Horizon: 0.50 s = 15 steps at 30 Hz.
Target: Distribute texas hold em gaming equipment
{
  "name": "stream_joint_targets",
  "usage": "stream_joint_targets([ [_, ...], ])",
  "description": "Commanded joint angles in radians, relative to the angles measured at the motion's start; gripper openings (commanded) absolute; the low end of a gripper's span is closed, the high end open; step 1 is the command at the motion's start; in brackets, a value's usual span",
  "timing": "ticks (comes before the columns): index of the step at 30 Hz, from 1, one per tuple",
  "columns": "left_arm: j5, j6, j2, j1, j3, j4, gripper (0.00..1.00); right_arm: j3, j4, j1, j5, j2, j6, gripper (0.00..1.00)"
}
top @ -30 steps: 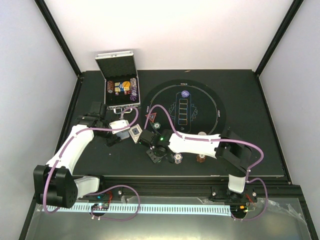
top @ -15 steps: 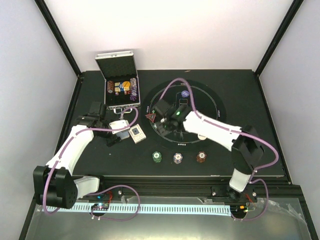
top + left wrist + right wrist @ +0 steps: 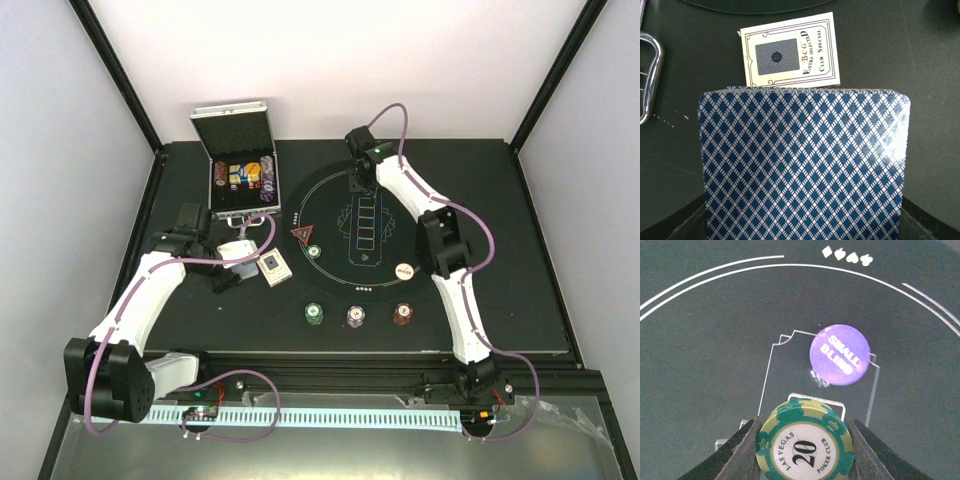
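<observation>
My right gripper (image 3: 805, 440) is shut on a small stack of green "20" poker chips (image 3: 805, 447), held over the far end of the mat, just short of the purple "small blind" button (image 3: 840, 354). In the top view it (image 3: 361, 182) hovers at the mat's far rim. My left gripper (image 3: 226, 268) is shut on a deck of blue diamond-backed playing cards (image 3: 802, 165), which hides its fingers. The card box (image 3: 790, 50) lies just beyond the deck. Green (image 3: 315, 314), white (image 3: 355, 315) and brown-red (image 3: 402, 313) chip stacks stand along the near side. A red triangle token (image 3: 303, 236) and a white button (image 3: 404, 270) lie on the mat.
The open silver case (image 3: 240, 170) stands at the back left with more pieces inside; its handle (image 3: 650, 75) shows left of the deck. The round black printed mat (image 3: 420, 215) covers the table's middle. Another chip (image 3: 313, 251) lies by the triangle token.
The right arm swung from the near chip stacks across to the mat's far end, carrying green chips. The left arm and its cards have stayed put.
</observation>
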Motion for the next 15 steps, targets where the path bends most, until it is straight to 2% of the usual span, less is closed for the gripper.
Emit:
stream_joint_targets([
  [1, 0.025, 0.011, -0.018, 0.004, 0.050, -0.033, 0.01, 0.194, -0.105, 0.006, -0.024, 0.152, -0.025, 0.11],
  [15, 0.016, 0.013, -0.026, 0.004, 0.050, -0.044, 0.02, 0.101, 0.001, -0.010, -0.026, 0.209, 0.007, 0.13],
])
